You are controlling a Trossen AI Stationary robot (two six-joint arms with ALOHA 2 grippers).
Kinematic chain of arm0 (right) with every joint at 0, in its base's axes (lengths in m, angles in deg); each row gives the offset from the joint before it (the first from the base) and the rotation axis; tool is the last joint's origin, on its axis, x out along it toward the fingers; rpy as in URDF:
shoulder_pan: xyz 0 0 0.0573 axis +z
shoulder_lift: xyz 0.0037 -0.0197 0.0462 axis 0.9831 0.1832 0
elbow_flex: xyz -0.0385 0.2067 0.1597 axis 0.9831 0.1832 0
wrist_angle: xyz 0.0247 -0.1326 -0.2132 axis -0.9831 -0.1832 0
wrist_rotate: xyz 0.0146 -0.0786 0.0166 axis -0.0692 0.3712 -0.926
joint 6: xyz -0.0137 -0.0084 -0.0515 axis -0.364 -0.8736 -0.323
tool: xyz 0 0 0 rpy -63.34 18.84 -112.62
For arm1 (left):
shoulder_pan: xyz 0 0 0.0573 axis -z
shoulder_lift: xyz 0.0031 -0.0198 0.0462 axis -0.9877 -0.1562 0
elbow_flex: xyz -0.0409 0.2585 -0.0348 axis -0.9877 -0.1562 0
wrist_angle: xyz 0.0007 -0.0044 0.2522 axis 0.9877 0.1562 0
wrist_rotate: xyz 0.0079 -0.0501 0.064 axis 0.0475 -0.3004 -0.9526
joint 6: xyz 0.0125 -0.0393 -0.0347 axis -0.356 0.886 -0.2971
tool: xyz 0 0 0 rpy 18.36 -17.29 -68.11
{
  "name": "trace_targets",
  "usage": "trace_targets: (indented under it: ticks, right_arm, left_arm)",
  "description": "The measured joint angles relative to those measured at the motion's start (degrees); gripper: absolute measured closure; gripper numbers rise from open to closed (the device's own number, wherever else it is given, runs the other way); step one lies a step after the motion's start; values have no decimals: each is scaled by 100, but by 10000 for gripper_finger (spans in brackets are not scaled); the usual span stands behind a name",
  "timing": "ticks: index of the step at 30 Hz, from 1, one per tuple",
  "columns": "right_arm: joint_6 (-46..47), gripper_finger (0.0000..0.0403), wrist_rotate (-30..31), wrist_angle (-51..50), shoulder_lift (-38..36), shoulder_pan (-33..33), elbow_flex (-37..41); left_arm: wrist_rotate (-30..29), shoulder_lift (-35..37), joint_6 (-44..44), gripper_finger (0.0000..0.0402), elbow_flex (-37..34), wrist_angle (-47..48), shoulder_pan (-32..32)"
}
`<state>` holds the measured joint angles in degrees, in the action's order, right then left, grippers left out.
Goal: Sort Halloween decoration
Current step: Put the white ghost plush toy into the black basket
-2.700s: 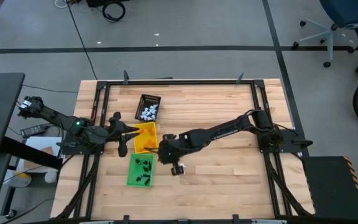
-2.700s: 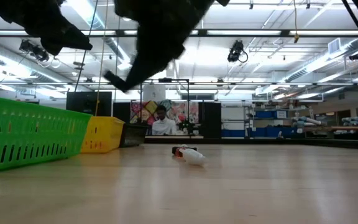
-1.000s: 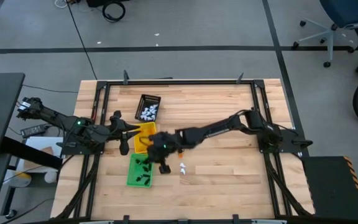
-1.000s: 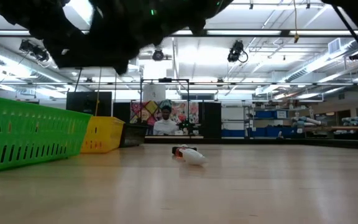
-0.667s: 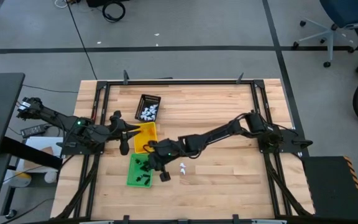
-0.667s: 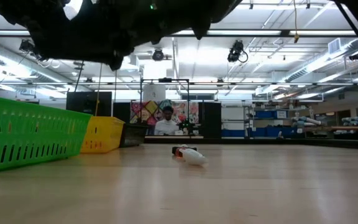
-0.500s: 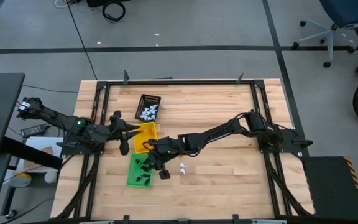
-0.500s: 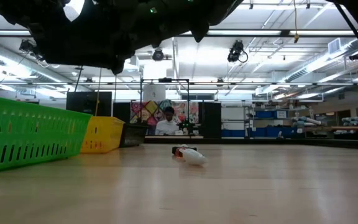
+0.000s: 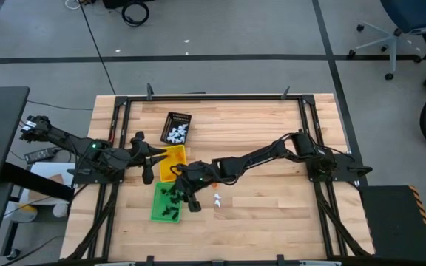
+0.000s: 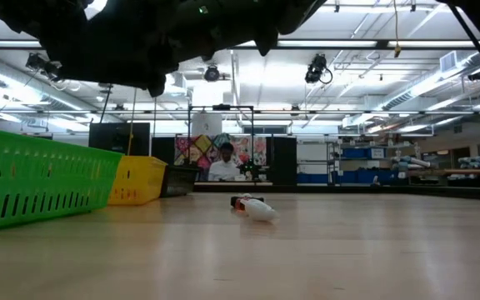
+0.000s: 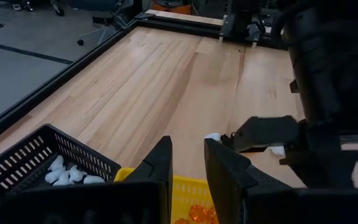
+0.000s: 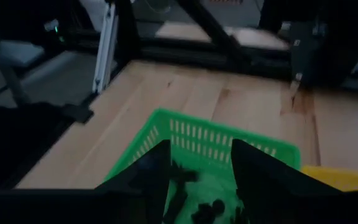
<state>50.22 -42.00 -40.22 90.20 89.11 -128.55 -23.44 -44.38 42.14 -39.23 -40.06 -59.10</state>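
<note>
My right gripper [image 12: 199, 180] hangs over the green tray [image 9: 161, 206], fingers apart, nothing held (left gripper [image 11: 188, 177] narrow beside the yellow tray [image 9: 174, 156]).

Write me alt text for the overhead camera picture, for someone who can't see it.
Seen from above, the right arm reaches across a wooden table, its claw open over a green tray of black trinkets. A yellow tray and black tray sit beyond it; the left claw waits beside the yellow tray.

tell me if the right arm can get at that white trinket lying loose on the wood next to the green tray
Probably yes. The right gripper hangs open over the green tray, and the white trinket lies on bare wood just beside it, with nothing between them.
</note>
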Motion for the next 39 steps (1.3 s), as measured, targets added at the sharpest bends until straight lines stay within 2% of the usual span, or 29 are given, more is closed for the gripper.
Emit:
trace_targets:
  ticks: [4, 8, 14, 18, 23, 26, 32, 39]
  right_arm:
    - [-25, 229, 68, -190, -7, 24, -4]
    - [124, 229, 141, -1509, -312, -1, -2]
    - [241, 229, 901, -3341, -850, -14, -11]
    - [268, 226, 1218, -4511, -882, -151, -11]
    - [430, 213, 1462, -5508, -745, -453, 7]
    - [724, 209, 1573, -5570, -762, -605, 34]
    - [1150, 204, 1279, -5908, -748, -783, 48]
    - [1258, 162, 1312, -5817, -769, -778, 63]
  left_arm:
    - [3, 0, 2, 333, 0, 0, 16]
    - [286, 0, 26, 333, 0, 0, 19]
    - [369, 0, 26, 333, 0, 0, 17]
    - [372, 0, 26, 333, 0, -4, 17]
    - [371, 0, 42, 333, 0, -7, 17]
    - [369, 0, 44, 333, 0, -9, 17]
    - [369, 2, 4, 333, 0, -10, 11]
    - [360, 0, 31, 333, 0, -57, 11]
